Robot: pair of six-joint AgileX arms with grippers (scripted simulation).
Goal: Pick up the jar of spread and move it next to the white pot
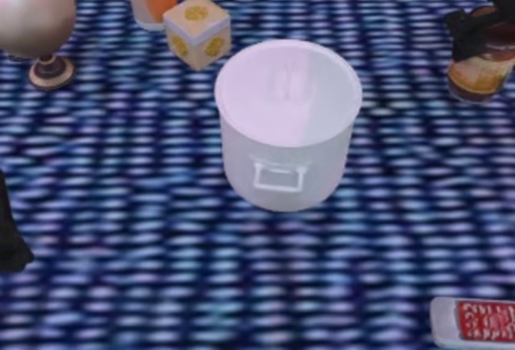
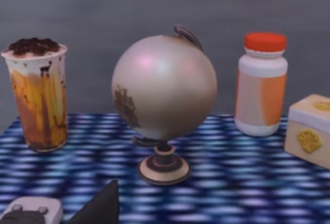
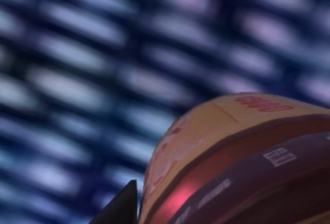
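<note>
Top view: right claw grips jar of spread, far right of white pot.

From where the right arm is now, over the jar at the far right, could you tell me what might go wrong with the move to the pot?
1. The right gripper sits over the jar of spread, but its hold is not visible; a poor grip could tip or drop the jar.
2. The jar stands close to the top view's right edge, so a nudge might push it out of view.
3. The white pot is tall; a low carry could strike its wall.
</note>
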